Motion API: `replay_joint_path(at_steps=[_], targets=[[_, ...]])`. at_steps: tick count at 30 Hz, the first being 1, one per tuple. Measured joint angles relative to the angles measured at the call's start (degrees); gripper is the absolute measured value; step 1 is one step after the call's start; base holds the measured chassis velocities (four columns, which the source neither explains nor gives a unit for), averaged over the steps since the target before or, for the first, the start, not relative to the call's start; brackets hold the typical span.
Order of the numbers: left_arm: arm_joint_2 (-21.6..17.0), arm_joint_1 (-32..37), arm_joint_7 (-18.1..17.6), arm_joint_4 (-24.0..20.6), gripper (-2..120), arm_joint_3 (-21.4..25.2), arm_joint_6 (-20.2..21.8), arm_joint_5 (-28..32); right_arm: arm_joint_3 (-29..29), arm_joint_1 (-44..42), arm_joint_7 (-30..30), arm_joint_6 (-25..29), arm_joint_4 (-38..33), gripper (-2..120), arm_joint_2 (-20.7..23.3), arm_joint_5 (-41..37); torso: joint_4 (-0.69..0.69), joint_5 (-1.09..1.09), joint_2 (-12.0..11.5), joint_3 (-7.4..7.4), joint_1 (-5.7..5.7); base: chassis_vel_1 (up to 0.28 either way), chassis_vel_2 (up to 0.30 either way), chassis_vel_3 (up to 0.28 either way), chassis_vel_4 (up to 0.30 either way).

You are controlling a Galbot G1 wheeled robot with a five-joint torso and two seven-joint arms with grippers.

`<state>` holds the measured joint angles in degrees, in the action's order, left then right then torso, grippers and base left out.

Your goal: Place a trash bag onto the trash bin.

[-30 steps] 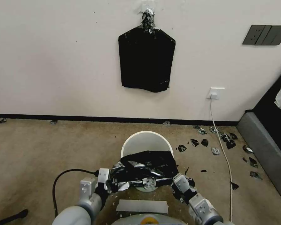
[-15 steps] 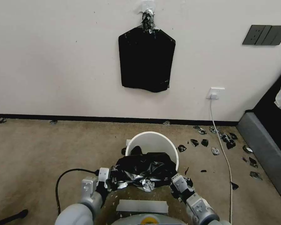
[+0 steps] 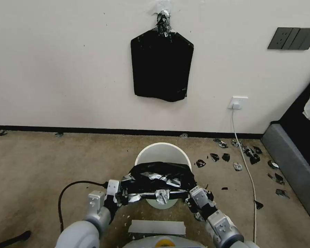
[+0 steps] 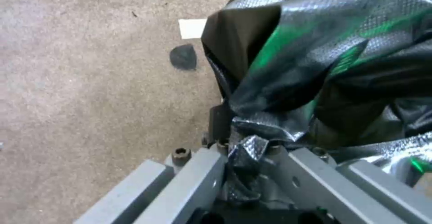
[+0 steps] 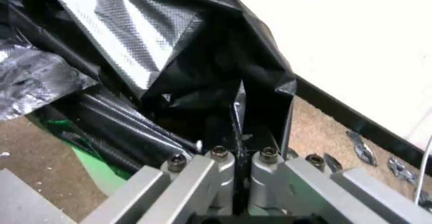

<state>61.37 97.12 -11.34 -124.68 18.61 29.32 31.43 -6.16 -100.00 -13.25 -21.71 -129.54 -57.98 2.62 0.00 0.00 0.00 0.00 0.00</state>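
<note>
A: What does your trash bag (image 3: 161,179) look like?

B: Thin, glossy black plastic, crinkled, catching silvery glints. It hangs stretched across the near part of the trash bin's (image 3: 162,151) mouth, with the cream-white rim and inner wall showing beyond it. The bin stands on the carpet (image 3: 41,162), near the wall.

A: Which way does it run?

B: Its long axis goes side to side in front of you, from your left hand (image 3: 117,195) to your right hand (image 3: 193,197). A small crumpled tag droops from the middle of its lower edge.

A: And the hands?

B: Each is clamped on an end of the bag. The left wrist view shows the left hand (image 4: 245,149) pinching a twisted wad of plastic (image 4: 315,65); the right wrist view shows the right hand (image 5: 241,153) closed tight on a thin fold of the bag (image 5: 180,65).

A: Anything one view adds?

B: The head view alone shows the bin's round opening. The left wrist view shows a scrap (image 4: 183,57) and a white slip on the carpet beside the bag.
</note>
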Motion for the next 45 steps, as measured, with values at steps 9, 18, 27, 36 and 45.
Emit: replay_joint_path(at_steps=[9,18,27,36,45], targets=[[-4.0,1.0,2.8,0.1,0,0.6,0.1,-2.2,0.4,-1.0,-2.7,0.0,1.5,0,-1.5,-3.4,0.0,0.0,0.0,0.0,0.0,0.0,0.0,0.0,0.0],[-4.0,-0.3,2.8,0.7,0,0.7,-0.3,-2.2,0.2,-1.1,-6.1,0.0,1.8,0,-3.1,-6.6,0.01,0.0,0.0,0.0,0.0,0.0,0.0,0.0,0.0],[-2.7,-1.6,2.9,3.1,0,0.0,-0.8,-2.2,0.3,-0.9,-6.9,-0.6,3.4,0,-4.4,-10.7,0.0,0.0,0.0,0.0,0.0,0.0,0.0,0.0,0.0],[-0.5,-2.0,3.2,6.1,0,-1.2,-1.9,-3.7,0.5,0.2,-6.5,-1.5,5.8,0,-5.2,-12.7,0.0,0.01,0.0,0.0,0.0,0.0,0.0,0.0,0.0],[0.4,-2.5,4.7,7.0,1,-1.8,-3.9,-4.0,0.4,0.4,-4.7,-1.5,5.9,0,-5.2,-11.2,0.0,0.01,0.0,0.0,0.0,0.0,0.0,0.0,0.0]])
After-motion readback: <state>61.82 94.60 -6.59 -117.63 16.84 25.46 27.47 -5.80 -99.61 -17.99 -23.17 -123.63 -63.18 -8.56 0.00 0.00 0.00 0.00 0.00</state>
